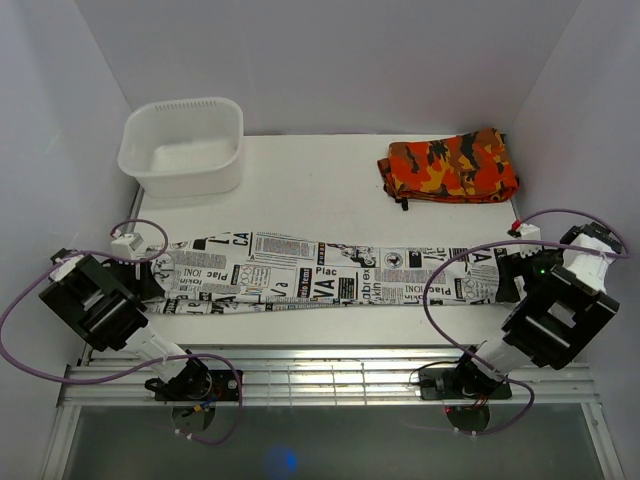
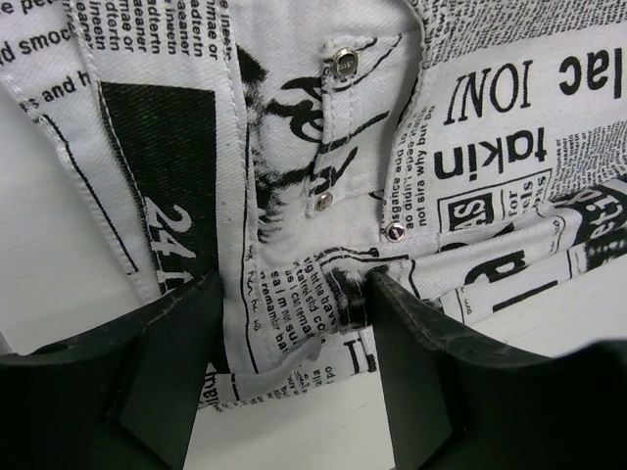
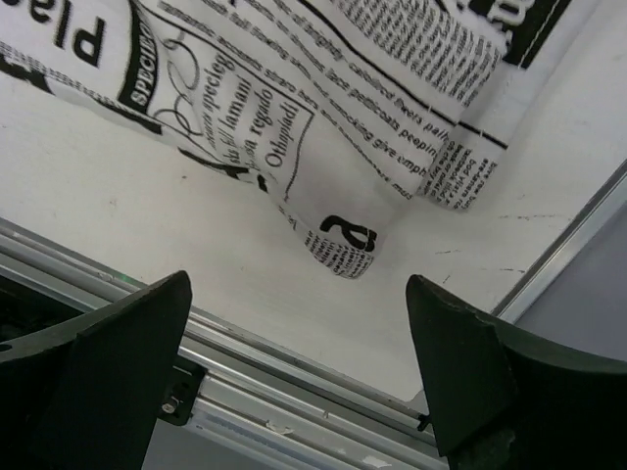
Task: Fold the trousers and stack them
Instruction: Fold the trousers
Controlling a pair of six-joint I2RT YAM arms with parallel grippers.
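Note:
The trousers, white with black newspaper print, lie stretched in a long band across the table from left to right. My left gripper is at their waist end. In the left wrist view its fingers stand apart around the waistband below the metal button, and the right finger touches the cloth. My right gripper is at the leg end. In the right wrist view it is open and holds nothing, with the leg hems lying on the table just ahead of it.
A white plastic basin stands at the back left. A folded orange, red and black camouflage garment lies at the back right. An aluminium rail runs along the table's near edge, and it shows under the right gripper's fingers.

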